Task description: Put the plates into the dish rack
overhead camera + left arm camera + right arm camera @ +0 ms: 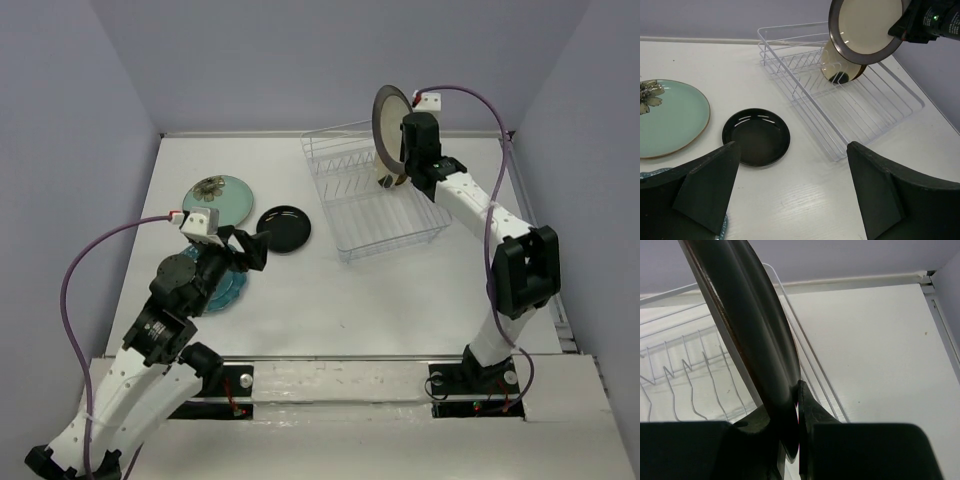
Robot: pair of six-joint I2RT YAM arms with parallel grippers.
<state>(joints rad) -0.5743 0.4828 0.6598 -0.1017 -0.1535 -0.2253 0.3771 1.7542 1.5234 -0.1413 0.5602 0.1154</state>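
Hanging over dish rack (392,226), grey-rimmed plate (389,122) in right end effector (795,409)

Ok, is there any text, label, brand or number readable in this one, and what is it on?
None of it can be read.
Small white print on the right arm's wrist housing, seen in the left wrist view: too small and blurred to read.
Floral mark on the pale green plate: a picture, with no lettering.
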